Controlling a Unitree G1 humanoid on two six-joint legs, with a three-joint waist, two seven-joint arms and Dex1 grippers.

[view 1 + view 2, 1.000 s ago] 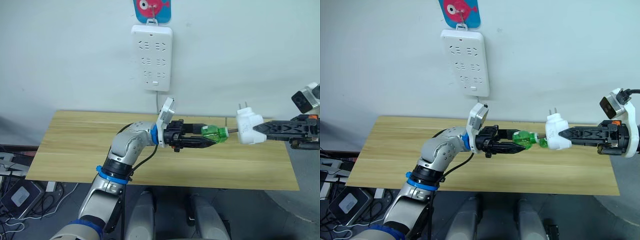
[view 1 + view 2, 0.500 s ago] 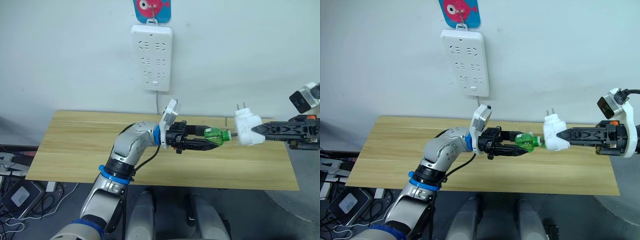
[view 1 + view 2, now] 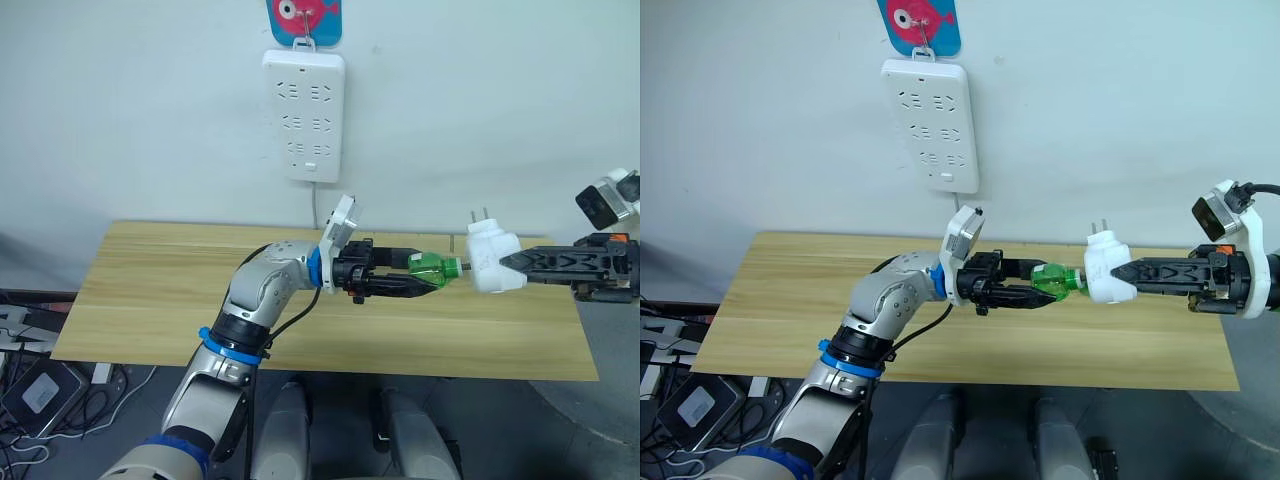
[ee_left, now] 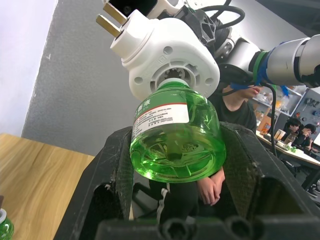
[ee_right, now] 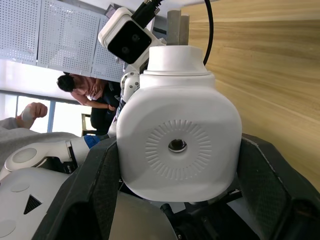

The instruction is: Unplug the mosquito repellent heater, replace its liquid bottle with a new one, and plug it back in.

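A pale wooden desk (image 3: pixel 150 290) stands against a plain white wall, where a long white power strip (image 3: pixel 303 115) hangs below a blue and pink hook plate (image 3: pixel 303 20). Cables and a small box lie on the floor (image 3: pixel 35 390) beside the desk. Above the desk, the left pincer (image 3: pixel 425 278) is clenched on a green liquid bottle (image 3: pixel 432 268), its neck just short of the base of the mosquito repellent heater (image 3: pixel 490 262). The right pincer (image 3: pixel 505 263) is clamped on the heater's sides, prongs pointing up. People sit in the room behind, seen from the left wrist.
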